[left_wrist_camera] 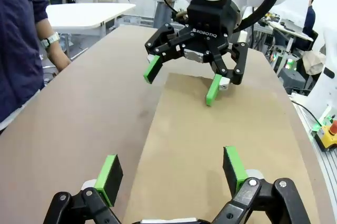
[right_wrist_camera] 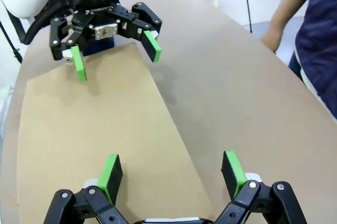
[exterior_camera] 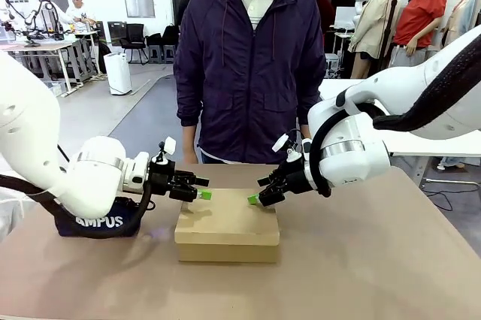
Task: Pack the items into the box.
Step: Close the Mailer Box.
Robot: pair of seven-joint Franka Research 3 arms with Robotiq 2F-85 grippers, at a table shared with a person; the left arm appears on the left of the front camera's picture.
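Box: the brown cardboard box (exterior_camera: 227,227) sat shut on the counter (exterior_camera: 376,260), lid flat, midway between the two arms and nearer the robot's side.
Left hand: the left hand (exterior_camera: 197,187) hovered over the box's left edge, spread wide and holding nothing; in its own wrist view (left_wrist_camera: 171,174) the green pads (left_wrist_camera: 109,174) stood well apart above the lid.
Right hand: the right hand (exterior_camera: 259,195) hung over the box's right far corner, also spread wide and empty; its own view (right_wrist_camera: 171,174) showed the same open gap over the lid.
Facing: the two hands pointed at each other across the box, apart.
Pouch: a navy pouch (exterior_camera: 101,224) lay on the counter left of the box, under the left arm.
Person: a person in a dark purple jacket (exterior_camera: 252,72) stood at the far side.
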